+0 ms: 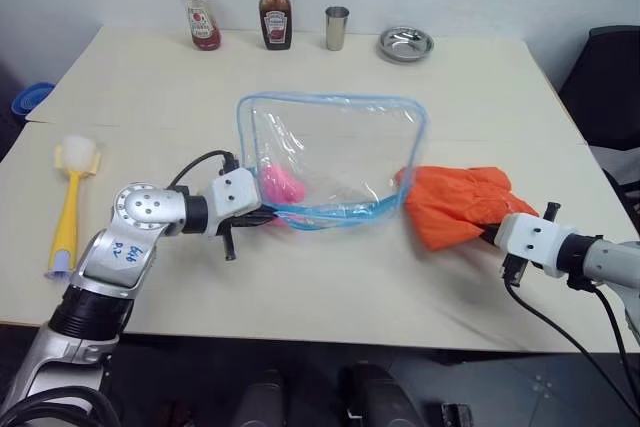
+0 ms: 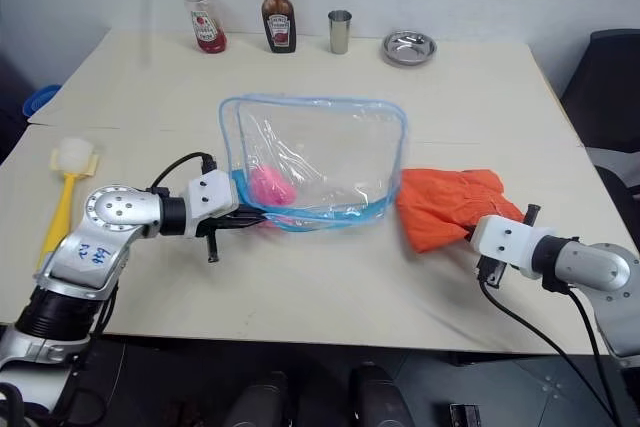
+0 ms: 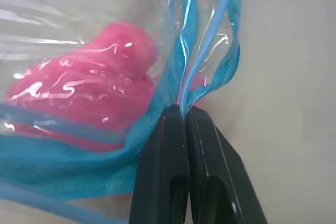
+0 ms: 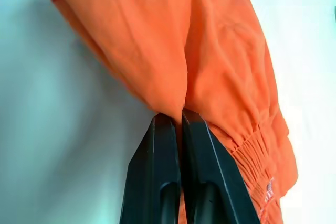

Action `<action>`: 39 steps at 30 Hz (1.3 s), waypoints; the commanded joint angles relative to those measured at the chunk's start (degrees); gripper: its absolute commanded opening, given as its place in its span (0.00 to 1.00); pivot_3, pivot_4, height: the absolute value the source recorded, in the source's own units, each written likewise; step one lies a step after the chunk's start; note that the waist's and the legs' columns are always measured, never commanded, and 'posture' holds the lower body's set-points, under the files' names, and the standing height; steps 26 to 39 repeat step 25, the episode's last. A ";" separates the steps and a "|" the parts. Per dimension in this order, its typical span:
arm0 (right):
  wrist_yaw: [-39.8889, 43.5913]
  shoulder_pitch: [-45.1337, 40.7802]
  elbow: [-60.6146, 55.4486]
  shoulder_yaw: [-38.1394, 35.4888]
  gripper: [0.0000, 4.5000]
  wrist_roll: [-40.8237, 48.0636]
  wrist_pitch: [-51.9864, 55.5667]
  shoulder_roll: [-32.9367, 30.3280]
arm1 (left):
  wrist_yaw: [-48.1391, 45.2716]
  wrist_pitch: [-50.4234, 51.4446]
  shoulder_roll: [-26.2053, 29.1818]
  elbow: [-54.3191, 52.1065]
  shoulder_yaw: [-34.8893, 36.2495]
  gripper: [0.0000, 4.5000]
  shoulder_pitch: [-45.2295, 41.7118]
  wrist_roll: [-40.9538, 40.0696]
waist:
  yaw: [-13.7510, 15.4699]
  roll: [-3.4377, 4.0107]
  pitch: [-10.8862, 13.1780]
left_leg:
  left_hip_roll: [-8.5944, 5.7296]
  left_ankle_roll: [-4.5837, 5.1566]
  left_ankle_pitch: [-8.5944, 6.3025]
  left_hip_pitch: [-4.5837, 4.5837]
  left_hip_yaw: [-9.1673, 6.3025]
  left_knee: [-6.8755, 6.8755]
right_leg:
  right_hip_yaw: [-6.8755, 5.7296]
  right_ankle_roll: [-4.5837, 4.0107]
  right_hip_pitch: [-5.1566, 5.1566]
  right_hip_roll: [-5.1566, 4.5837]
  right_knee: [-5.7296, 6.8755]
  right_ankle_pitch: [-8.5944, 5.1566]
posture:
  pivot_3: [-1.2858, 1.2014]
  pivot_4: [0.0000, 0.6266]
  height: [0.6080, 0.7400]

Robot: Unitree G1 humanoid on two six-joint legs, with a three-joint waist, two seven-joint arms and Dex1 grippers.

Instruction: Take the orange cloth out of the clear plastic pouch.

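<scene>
Now orange cloth (image 4: 210, 61) pinched in right jaws beside clear plastic pouch (image 1: 335, 157); left jaws clamp pouch edge.

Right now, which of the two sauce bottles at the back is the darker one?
The taller bottle, standing closer to the metal cup, is the darker one, with dark brown sauce. The shorter bottle further left holds red sauce.

Two sauce bottles are counted at twelve o'clock on the tabletop (image 1: 330, 277): a ketchup bottle (image 1: 201, 13) and a brown sauce bottle (image 1: 274, 3). One metal cup (image 1: 337, 28), one metal dish (image 1: 405, 44), one yellow brush (image 1: 70, 202), one clear plastic pouch (image 1: 335, 152), one pink plush toy (image 1: 282, 185) and one orange cloth (image 1: 458, 205) are counted.
</scene>
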 commanded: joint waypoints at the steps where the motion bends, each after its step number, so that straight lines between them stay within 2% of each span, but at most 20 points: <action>1: 0.85 -0.27 -2.05 -0.74 0.22 1.27 0.94 0.55 | -0.22 4.10 0.19 -2.27 2.31 0.21 -0.41 -3.21 | -0.10 0.00 0.00 | 0.00 0.00 0.00 0.00 -0.01 0.00 | 0.00 0.00 0.00 0.00 0.01 0.00 | 0.52 0.24 1.00; 6: 2.67 0.21 -5.12 -2.20 0.60 2.95 3.18 0.00 | -2.13 10.62 2.94 -4.57 6.76 0.54 0.53 -9.03 | -0.42 0.00 0.00 | 0.02 -0.01 0.01 0.01 0.01 -0.04 | 0.03 0.00 -0.04 0.02 0.03 0.00 | 0.52 0.24 1.00; 9: 6.28 0.64 -7.03 -5.28 0.83 7.95 6.06 -1.14 | -0.54 16.11 4.70 -2.55 11.19 0.74 -2.54 -11.83 | -0.32 0.00 0.00 | 0.01 -0.01 0.01 0.01 0.00 -0.04 | 0.01 0.00 -0.03 0.02 0.03 0.00 | 0.52 0.24 1.00; 10: 8.16 0.93 -7.70 -6.76 0.84 10.47 7.55 -1.71 | -1.22 18.19 5.98 -2.20 12.70 0.81 -3.00 -13.33 | -0.20 0.00 0.00 | 0.01 0.00 0.00 0.01 -0.01 -0.04 | 0.01 0.00 -0.03 0.01 0.02 0.00 | 0.52 0.24 1.00; 12: 10.98 1.12 -8.31 -9.77 0.84 14.45 10.35 -2.84 | -4.55 20.96 9.39 -2.76 15.47 0.81 -2.27 -16.47 | -0.26 0.01 0.01 | 0.01 0.00 0.00 -0.01 -0.01 -0.04 | 0.00 0.00 -0.03 0.01 0.01 0.00 | 0.52 0.24 1.00; 15: 14.17 1.20 -6.39 -13.94 0.84 17.66 13.77 -4.92 | -9.37 19.09 14.61 -3.79 19.89 0.81 2.09 -19.10 | -0.56 0.01 0.01 | 0.01 -0.02 0.01 0.03 -0.01 -0.17 | 0.00 0.00 -0.02 0.00 0.00 0.00 | 0.52 0.24 1.00; 18: 20.68 2.71 -1.58 -20.66 0.84 22.71 19.85 -8.37 | -18.68 14.17 22.68 -2.38 28.00 0.81 12.33 -19.24 | -1.12 0.05 0.03 | 0.02 0.00 0.00 0.03 -0.03 -0.22 | -0.01 0.00 -0.03 -0.01 -0.11 0.00 | 0.52 0.24 1.00; 22: 24.79 3.59 4.55 -25.23 0.84 24.51 24.56 -11.22 | -23.99 10.46 28.37 1.83 35.34 0.81 21.38 -18.08 | -1.29 0.06 0.05 | 0.03 0.18 -0.08 0.07 -0.09 -0.28 | -0.09 -0.03 0.06 -0.08 -0.25 -0.01 | 0.52 0.24 1.00; 25: 25.28 3.15 8.12 -26.01 0.84 24.23 26.38 -11.92 | -24.54 7.83 29.20 4.69 38.95 0.81 24.48 -17.31 | -1.38 0.19 0.11 | 0.02 0.24 -0.11 0.27 -0.13 -0.36 | -0.12 -0.03 0.33 -0.13 -0.39 -0.02 | 0.52 0.24 1.00; 39: 25.28 3.15 8.12 -26.01 0.84 24.23 26.38 -11.92 | -24.54 7.83 29.20 4.69 38.95 0.81 24.48 -17.31 | -1.38 0.19 0.11 | 0.02 0.24 -0.11 0.27 -0.13 -0.36 | -0.12 -0.03 0.33 -0.13 -0.39 -0.02 | 0.52 0.24 1.00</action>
